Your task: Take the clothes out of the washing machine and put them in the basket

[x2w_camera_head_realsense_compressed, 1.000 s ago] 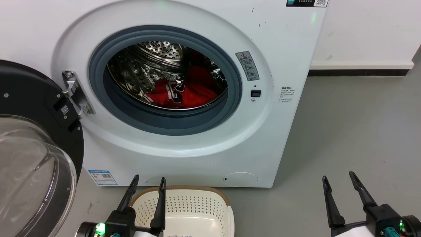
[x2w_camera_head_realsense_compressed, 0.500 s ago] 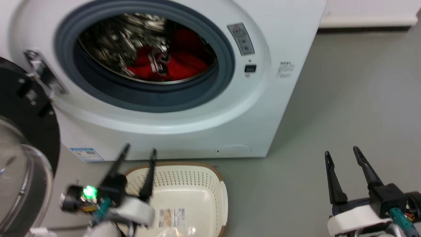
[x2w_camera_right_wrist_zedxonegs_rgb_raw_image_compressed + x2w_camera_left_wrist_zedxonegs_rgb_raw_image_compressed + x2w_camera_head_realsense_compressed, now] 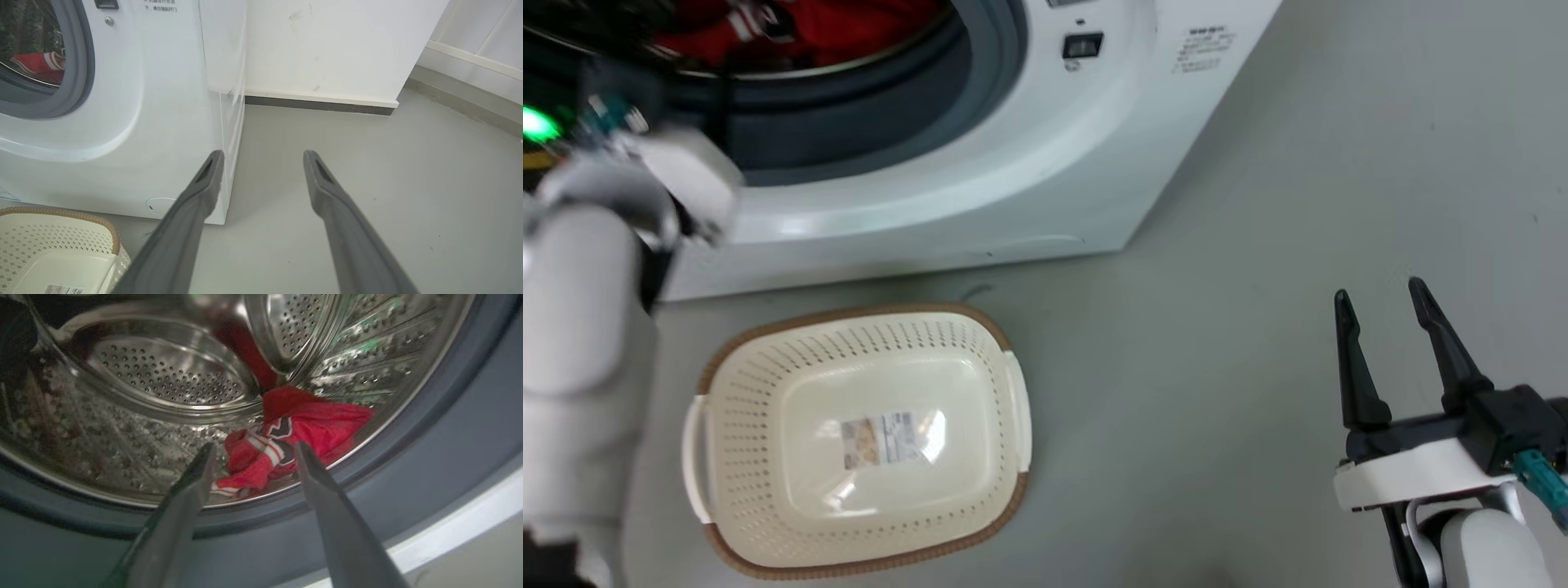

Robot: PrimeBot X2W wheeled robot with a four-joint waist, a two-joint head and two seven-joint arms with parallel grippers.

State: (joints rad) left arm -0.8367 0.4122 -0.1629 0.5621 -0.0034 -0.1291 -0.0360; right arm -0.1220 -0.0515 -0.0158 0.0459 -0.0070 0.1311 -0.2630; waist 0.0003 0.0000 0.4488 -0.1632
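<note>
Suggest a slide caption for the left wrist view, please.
Open left gripper aimed at the red clothes lying in the perforated steel drum.

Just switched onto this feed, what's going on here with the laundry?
The left pincer, open, points into the perforated steel drum of the white front-loading washing machine, at the bright red, white-striped clothes lying there; nothing is gripped yet. The cream perforated plastic basket sits on the grey floor before the machine, no clothes in it. The right pincer hangs open over the floor, empty.
</note>
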